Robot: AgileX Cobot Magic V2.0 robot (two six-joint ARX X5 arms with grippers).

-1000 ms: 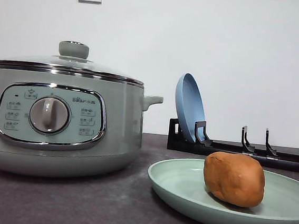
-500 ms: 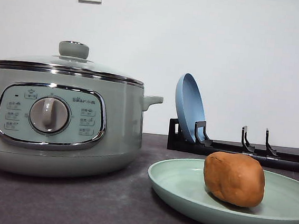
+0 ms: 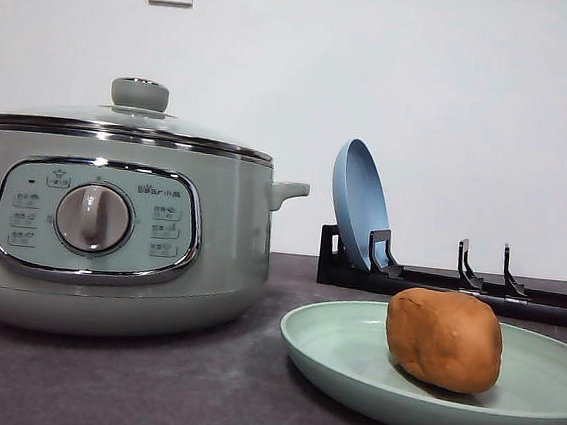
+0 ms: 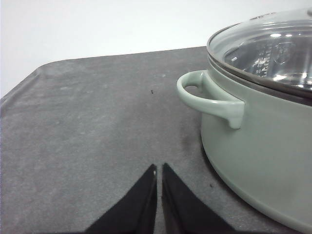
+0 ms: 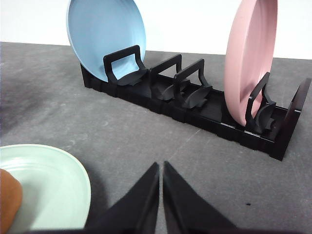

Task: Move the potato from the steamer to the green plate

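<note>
Our left gripper (image 4: 159, 170) has its fingers pressed together on nothing, low over the grey mat beside the steamer (image 4: 263, 131); our right gripper (image 5: 161, 169) is likewise closed and empty, near the plate rack (image 5: 204, 109). The potato (image 3: 444, 340) sits on the green plate (image 3: 349, 365). We judge it firm, fairly heavy and smooth-skinned, best pinched across its narrower middle.
</note>
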